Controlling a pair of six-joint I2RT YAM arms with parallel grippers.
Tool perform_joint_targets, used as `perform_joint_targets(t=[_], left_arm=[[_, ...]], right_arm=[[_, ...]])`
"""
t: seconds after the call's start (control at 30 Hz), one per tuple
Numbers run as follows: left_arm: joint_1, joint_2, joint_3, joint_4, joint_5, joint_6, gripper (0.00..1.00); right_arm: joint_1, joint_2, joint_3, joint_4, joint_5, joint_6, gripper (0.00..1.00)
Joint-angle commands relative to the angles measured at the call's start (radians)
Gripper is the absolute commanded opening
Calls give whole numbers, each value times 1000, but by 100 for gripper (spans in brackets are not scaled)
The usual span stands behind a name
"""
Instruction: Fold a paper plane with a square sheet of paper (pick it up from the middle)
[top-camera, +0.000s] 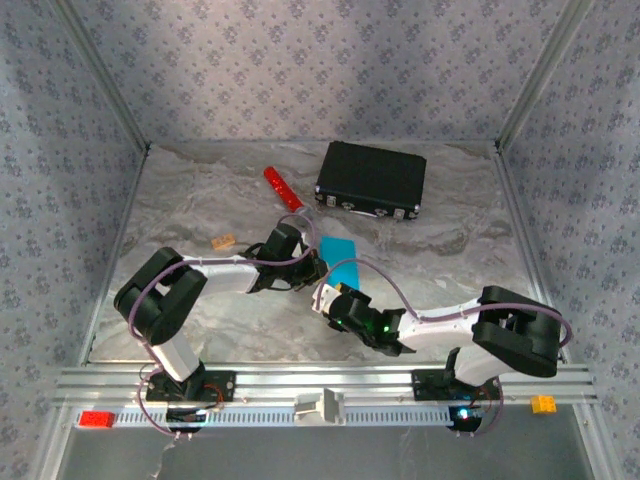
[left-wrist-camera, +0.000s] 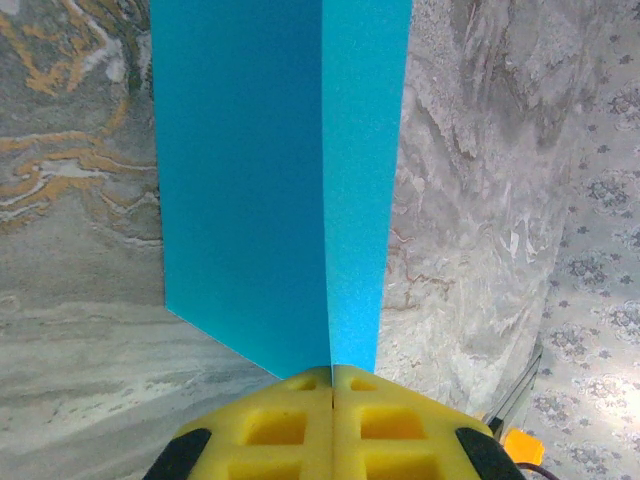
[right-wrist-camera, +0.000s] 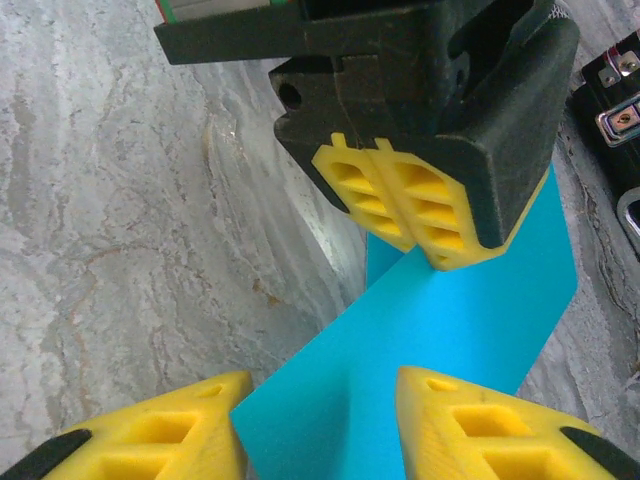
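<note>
The square sheet of paper (top-camera: 342, 258) is bright cyan-blue and is held just above the marbled table, in front of the black case. In the left wrist view the paper (left-wrist-camera: 250, 180) rises from my left gripper (left-wrist-camera: 332, 372) bent along a centre crease, and the yellow pads are shut on its edge. My left gripper (top-camera: 320, 262) reaches in from the left. My right gripper (right-wrist-camera: 320, 420) comes from below with its jaws apart, one pad on each side of the paper's (right-wrist-camera: 430, 330) lower corner without pinching it. The left fingers (right-wrist-camera: 400, 200) grip the sheet's edge.
A black case (top-camera: 371, 180) lies at the back right, and its latch (right-wrist-camera: 615, 100) shows beside the sheet. A red cylinder (top-camera: 283, 188) lies to the left of the case. A small tan block (top-camera: 223, 241) sits by the left arm. The aluminium rail (top-camera: 320, 385) bounds the near edge.
</note>
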Motion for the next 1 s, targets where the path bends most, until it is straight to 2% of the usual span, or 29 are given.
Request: perform_joint_targets(t=[0.0,0.27,0.6,0.97], left_arm=[[6,-27,-10,-11,19,-3,3],[6,-27,-8,-15,17,0,3],[7,-32,-12,-21,14,2,3],[8,-29,-9,-24,14,2,3]], right_arm=[[8,10,7,4,32,2,41],[9,3,0,5,40,-1,39],[10,-5,-5,12,47,-4,43],[12,-38,-27,16,60,-4,35]])
